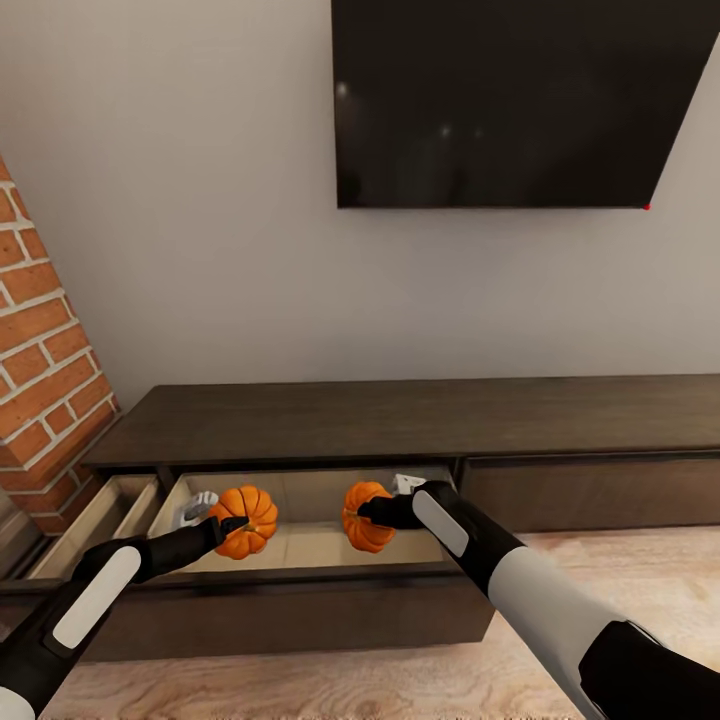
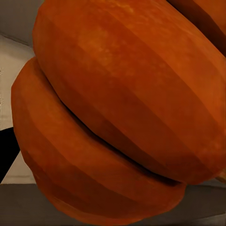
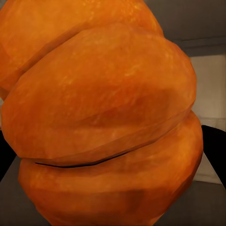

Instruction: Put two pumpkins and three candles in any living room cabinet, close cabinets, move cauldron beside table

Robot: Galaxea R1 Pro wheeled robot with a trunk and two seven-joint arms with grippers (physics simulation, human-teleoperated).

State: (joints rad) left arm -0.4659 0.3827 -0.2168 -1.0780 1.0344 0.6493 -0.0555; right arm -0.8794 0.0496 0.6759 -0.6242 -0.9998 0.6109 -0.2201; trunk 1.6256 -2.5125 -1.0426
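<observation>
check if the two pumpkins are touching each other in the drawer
Apart. The head view shows the left pumpkin and the right pumpkin over the open cabinet drawer with a plain strip of pale drawer inside between them.

A large, flat black rectangular television screen (image 1: 525,100) hangs on the plain pale grey wall (image 1: 200,200), its glossy face catching a few faint light spots. A tiny red light (image 1: 647,207) glows at the screen's lower right corner. At the left edge of the head view stands a column of red brick with pale mortar joints (image 1: 40,370), slanting across the frame and meeting the wall behind it. Below, a floor of light wood-grain planks (image 1: 620,570) runs across the lower right of the view and along the bottom edge, its boards showing pale streaks and darker grain lines.
</observation>
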